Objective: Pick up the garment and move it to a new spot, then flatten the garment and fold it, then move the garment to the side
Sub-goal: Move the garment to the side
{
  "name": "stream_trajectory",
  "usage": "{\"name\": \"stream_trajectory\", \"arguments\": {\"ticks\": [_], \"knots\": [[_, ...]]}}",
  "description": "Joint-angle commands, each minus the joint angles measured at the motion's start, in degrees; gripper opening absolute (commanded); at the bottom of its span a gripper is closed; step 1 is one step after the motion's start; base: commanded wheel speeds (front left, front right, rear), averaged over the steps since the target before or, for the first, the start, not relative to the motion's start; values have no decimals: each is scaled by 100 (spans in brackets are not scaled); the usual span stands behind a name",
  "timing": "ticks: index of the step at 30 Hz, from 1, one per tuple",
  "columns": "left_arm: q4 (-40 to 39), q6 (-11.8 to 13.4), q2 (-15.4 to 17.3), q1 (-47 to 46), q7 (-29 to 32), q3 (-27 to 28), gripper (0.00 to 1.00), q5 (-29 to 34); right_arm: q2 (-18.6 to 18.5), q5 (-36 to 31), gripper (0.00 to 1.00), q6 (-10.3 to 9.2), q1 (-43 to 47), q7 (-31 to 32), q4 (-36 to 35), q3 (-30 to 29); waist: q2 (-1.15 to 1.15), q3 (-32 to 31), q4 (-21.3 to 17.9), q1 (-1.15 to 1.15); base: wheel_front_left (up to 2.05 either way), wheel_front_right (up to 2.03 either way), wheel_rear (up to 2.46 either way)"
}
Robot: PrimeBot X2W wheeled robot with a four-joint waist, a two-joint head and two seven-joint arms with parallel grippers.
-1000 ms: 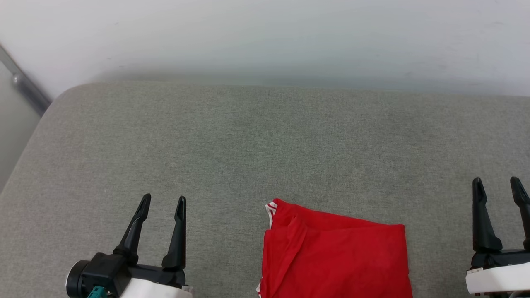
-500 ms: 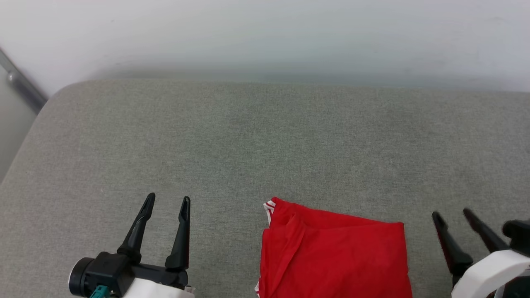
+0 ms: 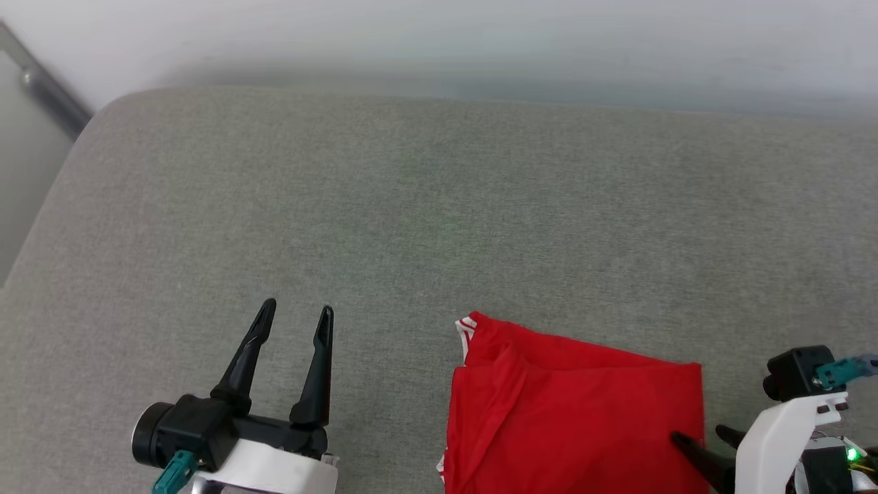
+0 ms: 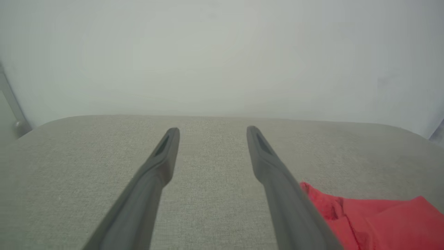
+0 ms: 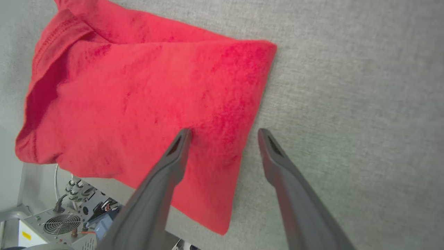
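Garment position: the garment (image 3: 576,412) lies folded into a red rectangle at the near edge of the grey cushion (image 3: 411,192). In the right wrist view one near corner seems to hang past that edge.
Slip risk: if you drag instead of lifting, the overhanging part could pull the whole fold off the cushion.
Unfolding risk: if you pinch only the top layer, the fold will likely open as you raise it.
Snag risk: come in too steep and a finger may dig into the cushion fabric.
Right side: your right end effector (image 5: 224,131) is spread wide and empty. One finger is over red cloth and the other over bare cushion, straddling the garment's right edge; you cannot confirm contact.
Left side: your left end effector (image 3: 299,306) is spread wide and empty, above bare cushion and apart from the garment's left edge.
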Motion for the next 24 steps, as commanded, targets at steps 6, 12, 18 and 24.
{"name": "stream_trajectory", "arguments": {"ticks": [6,12,18,24], "knots": [[16,-7,-30,-235,-24,-74,100,-67,340,-72,100,-2,-184,328,394,-152,0,258,329,0,0,0,0],[20,-7,-49,-317,-24,-101,100,-53,335,-246,100,-2,-201,270,901,121,0,343,454,0,0,0,0],[-13,-7,-81,-257,-24,-137,100,-58,312,-323,0,-1,-271,-158,1330,508,0,284,465,0,0,0,0],[11,-7,-44,-218,-24,-191,100,-85,-268,-696,0,-6,-694,-541,1119,838,0,109,204,0,0,0,0]]}}
